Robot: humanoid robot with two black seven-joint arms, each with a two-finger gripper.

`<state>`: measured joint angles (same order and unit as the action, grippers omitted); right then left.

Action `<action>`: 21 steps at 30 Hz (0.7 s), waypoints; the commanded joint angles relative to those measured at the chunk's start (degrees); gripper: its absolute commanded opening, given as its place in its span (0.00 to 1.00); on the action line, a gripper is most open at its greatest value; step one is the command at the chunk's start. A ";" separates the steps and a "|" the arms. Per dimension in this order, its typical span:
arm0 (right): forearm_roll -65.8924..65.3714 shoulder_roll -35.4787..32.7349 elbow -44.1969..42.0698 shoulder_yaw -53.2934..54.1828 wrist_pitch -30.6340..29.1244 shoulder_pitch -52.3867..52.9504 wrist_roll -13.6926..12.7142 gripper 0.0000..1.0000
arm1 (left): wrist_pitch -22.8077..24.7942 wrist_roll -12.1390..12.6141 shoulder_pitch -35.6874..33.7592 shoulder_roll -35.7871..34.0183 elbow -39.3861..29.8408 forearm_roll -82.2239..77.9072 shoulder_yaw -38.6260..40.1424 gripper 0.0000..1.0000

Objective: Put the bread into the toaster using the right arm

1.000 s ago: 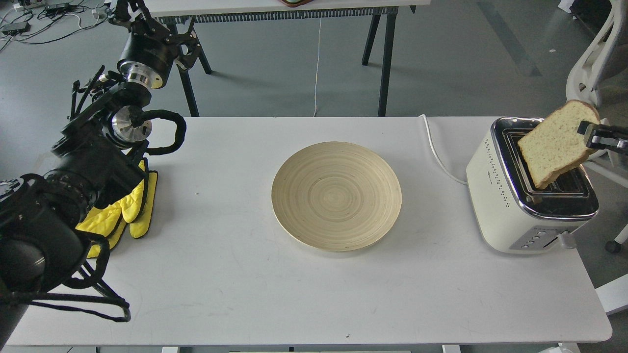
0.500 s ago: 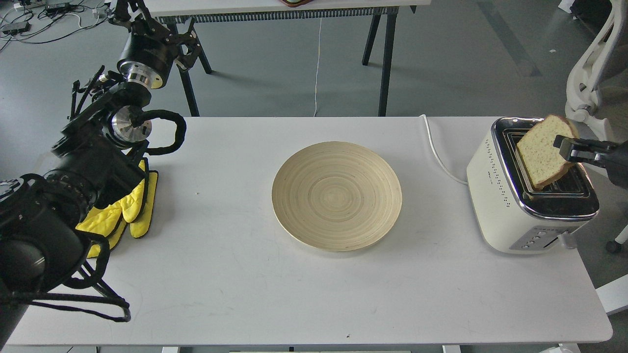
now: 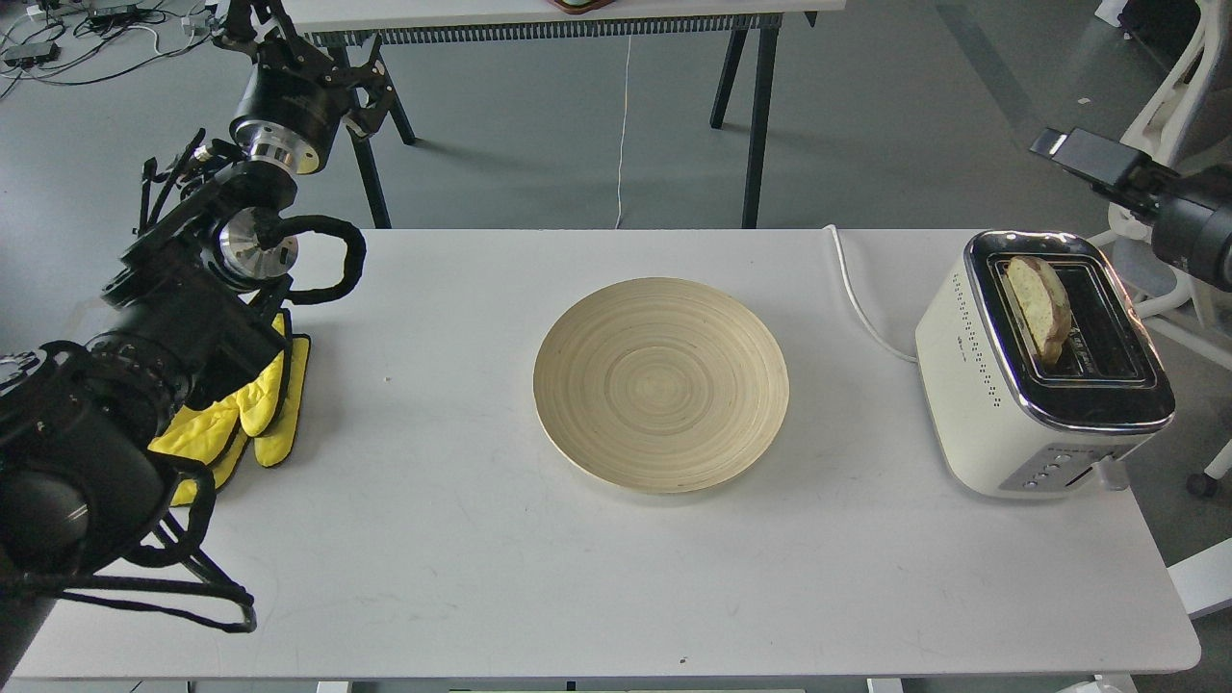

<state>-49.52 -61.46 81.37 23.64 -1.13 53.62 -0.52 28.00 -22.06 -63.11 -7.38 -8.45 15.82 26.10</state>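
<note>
- The white table (image 3: 462, 539) spreads below and to the left of the right claw (image 3: 1064, 149), with its right end passing beneath it.
- The left arm (image 3: 183, 318) lies along the table's left edge, well apart from the right claw. Its own claw (image 3: 255, 24) points up past the far edge, and the fingers are spread.
- The round beige plate (image 3: 660, 385) sits in the middle of the table, well to the left of the right claw and lower.
- The toaster (image 3: 1020, 423) stands on the table's right end, just below the right claw and a little to its left. A white cord (image 3: 857, 308) runs away from its left side.
- The yellow gloves (image 3: 260, 414) lie partly under the left arm, far to the left of the right claw.
- The right claw hangs in the air over the floor beyond the table, holding nothing. It is seen end-on as one dark block, so I cannot tell whether it is spread.
- The bread (image 3: 1039, 306) stands sunk in the toaster's left slot, below the right claw and clear of it, with only its upper part showing.
</note>
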 commanded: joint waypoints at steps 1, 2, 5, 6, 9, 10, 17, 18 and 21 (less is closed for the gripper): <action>6.08 5.28 -5.68 4.92 -0.19 -0.09 1.57 0.99 | 0.00 -0.09 0.00 -0.26 0.01 0.09 0.09 1.00; 7.84 7.03 -7.70 6.32 -0.19 -0.09 2.79 0.99 | 0.00 -0.09 0.00 -0.26 0.01 0.09 0.09 1.00; 11.89 12.22 -12.28 10.54 0.16 -0.09 7.97 0.99 | 0.00 0.00 0.00 -0.26 0.01 0.09 0.09 1.00; 12.68 13.80 -13.34 11.51 0.16 -0.09 9.30 0.99 | 0.00 0.00 0.00 -0.26 0.01 0.09 0.09 1.00; 14.27 19.86 -18.16 15.11 0.16 -0.09 11.59 0.99 | 0.00 -0.09 0.00 -0.35 0.01 0.18 0.18 1.00; 14.53 21.88 -19.66 16.95 0.16 -0.09 11.59 0.99 | 0.00 0.00 0.00 -0.35 0.01 0.18 0.18 1.00; 29.26 30.60 -28.89 24.78 -1.50 -0.36 10.63 0.99 | 0.00 0.44 0.00 -0.18 0.01 0.09 -0.35 1.00; 32.78 31.13 -30.03 25.57 -2.29 -0.36 10.37 0.99 | 0.00 0.53 0.00 -0.18 0.01 0.09 -0.43 1.00; 43.60 33.85 -34.43 26.28 -4.58 -0.18 8.79 0.99 | 0.00 0.70 -0.09 -0.26 0.01 0.00 -0.52 1.00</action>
<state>-15.78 -30.22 50.84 48.97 -3.63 53.25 9.58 28.00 -21.50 -63.11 -7.55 -8.44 15.86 25.69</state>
